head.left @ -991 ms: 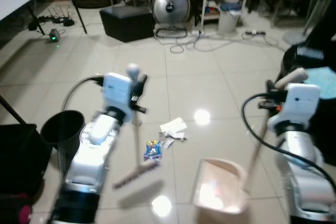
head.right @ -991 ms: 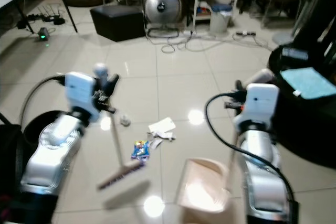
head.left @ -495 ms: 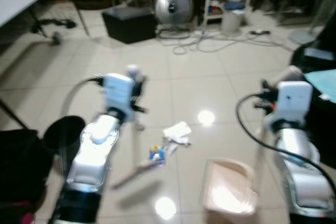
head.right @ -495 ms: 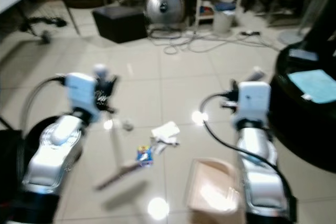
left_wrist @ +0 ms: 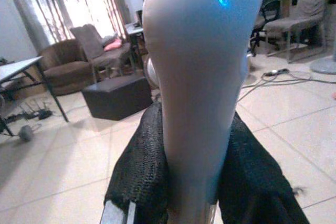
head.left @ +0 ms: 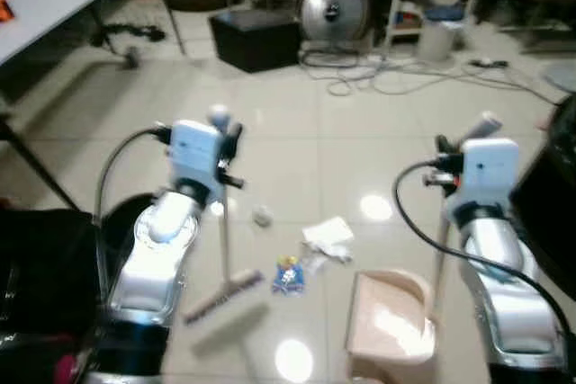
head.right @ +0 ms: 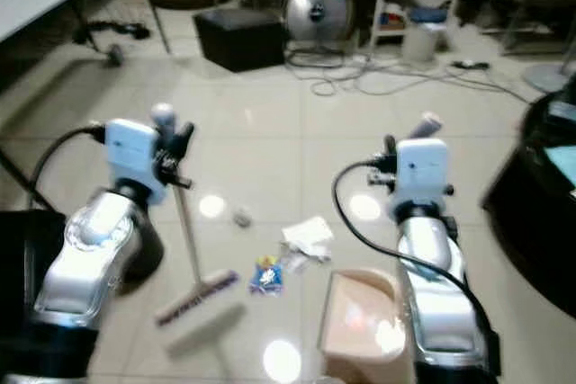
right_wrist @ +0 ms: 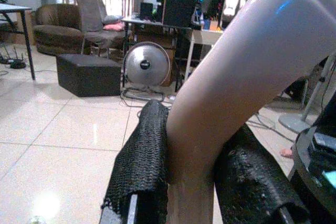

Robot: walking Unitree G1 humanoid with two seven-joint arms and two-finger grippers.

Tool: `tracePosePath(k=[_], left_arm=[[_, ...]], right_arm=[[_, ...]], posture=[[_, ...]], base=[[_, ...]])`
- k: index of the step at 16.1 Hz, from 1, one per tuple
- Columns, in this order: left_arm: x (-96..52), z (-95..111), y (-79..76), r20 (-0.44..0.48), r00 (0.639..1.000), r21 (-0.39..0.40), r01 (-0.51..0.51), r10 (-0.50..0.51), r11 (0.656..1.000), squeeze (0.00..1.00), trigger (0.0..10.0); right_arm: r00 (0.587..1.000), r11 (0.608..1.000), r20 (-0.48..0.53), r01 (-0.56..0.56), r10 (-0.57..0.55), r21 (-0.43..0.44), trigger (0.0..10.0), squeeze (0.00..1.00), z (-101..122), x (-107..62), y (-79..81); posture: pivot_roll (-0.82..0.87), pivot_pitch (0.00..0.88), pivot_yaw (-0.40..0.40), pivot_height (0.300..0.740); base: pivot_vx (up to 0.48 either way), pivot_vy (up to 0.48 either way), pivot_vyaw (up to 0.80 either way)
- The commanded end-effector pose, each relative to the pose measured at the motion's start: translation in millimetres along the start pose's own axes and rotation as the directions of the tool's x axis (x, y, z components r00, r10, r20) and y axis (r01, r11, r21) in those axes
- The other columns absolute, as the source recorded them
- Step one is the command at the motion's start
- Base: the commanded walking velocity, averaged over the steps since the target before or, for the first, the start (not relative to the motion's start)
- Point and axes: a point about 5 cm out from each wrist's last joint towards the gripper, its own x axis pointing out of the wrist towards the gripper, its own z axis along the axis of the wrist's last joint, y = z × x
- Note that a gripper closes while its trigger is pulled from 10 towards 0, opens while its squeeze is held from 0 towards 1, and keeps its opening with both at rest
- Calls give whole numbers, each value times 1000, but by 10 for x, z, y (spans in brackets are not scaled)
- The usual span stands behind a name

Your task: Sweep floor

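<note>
— Looking at the dustpan, where does the litter lie?
— Just beside its open mouth, on the left arm's side: blue wrapper, crumpled paper. The broom head hovers farther out still, its long axis angled toward the pan.
— Who holds what?
— Left gripper is clenched on the broom handle; right gripper grasps the dustpan handle. I'd judge the stroke must run toward the pan

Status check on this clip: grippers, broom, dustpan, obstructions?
Left gripper shut on broom. Right gripper shut on dustpan handle. Wrapper and crumpled paper between them. No obstruction.
</note>
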Motion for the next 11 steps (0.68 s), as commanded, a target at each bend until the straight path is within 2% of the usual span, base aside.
tracePosePath(k=[1,11], left_arm=[[9,88,40,41,999,6,-12,12,1000,0,10000],[21,86,19,41,999,6,-6,5,1000,0,10000]], right_arm=[[998,1000,54,19,-19,-5,10000,0,113,19,-30],[996,999,81,39,-41,26,10000,0,111,4,-41]], posture=[[-125,4,34,740],[-120,0,37,740]], base=[[330,0,0],[331,0,0]])
